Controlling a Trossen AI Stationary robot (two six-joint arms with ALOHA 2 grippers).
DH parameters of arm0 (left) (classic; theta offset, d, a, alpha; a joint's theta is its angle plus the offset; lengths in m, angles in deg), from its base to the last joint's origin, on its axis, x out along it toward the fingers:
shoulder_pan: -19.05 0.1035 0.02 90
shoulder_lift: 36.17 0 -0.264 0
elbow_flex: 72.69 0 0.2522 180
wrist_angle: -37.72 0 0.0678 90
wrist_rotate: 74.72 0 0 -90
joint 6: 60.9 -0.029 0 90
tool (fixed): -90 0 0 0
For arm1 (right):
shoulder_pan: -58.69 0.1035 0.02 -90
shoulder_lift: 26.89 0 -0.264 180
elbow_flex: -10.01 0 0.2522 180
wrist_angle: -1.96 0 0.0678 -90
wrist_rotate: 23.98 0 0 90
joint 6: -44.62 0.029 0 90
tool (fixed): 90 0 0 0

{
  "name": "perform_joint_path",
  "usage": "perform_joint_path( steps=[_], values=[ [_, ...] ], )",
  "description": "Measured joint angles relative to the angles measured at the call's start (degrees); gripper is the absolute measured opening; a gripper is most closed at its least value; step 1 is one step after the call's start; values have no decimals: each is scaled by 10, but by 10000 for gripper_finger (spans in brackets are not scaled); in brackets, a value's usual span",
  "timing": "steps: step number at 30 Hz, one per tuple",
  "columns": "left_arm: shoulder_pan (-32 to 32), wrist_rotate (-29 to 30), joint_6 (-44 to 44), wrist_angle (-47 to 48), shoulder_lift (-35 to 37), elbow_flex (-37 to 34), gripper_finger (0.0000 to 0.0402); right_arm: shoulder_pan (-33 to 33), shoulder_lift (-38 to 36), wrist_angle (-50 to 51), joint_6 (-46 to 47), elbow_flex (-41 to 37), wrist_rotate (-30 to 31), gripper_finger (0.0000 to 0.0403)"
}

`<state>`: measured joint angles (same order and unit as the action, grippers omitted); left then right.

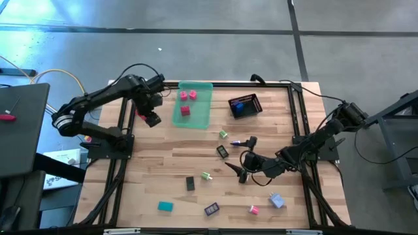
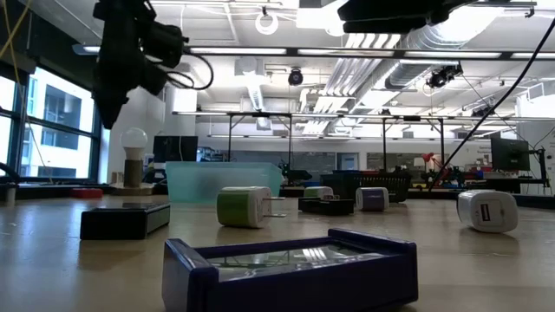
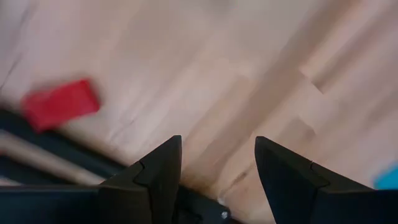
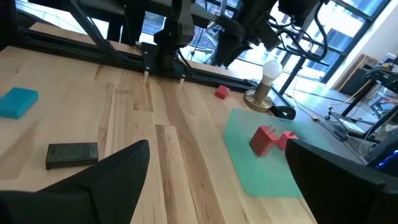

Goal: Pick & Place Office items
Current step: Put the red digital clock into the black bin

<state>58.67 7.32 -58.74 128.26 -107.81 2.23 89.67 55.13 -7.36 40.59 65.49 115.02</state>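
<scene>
From above, the office items point(image 1: 165, 206) lie scattered across the tabletop point(image 1: 163, 170), probably light and stiff; the low view suggests gripping flat sides, and the wrist views show left tool point(image 3: 217, 163) half-open, right tool point(image 4: 214, 171) wide, both empty.

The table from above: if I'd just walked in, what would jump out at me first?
Probably the translucent green tray at the back of the wooden table, with pink and red pieces lying in it, and the black mesh basket to its right holding something blue. Next, the little coloured office items strewn over the front half. The left gripper hangs open beside the tray; the right gripper is open near the table's middle.
</scene>
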Motion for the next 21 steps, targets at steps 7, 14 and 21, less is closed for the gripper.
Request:
perform_joint_path(
  steps=[7, 14, 21],
  values=[
    [27, 56, 249, -31, -2, -33, 195, -3, 0, -3, 0, 0, -25, 365],
    [82, 52, 372, -106, -2, -108, 195, -2, 0, -2, 12, 0, -30, 365],
    [104, 67, 520, -164, -2, -146, 195, -2, 0, 2, 10, 0, -30, 365]
  ],
)
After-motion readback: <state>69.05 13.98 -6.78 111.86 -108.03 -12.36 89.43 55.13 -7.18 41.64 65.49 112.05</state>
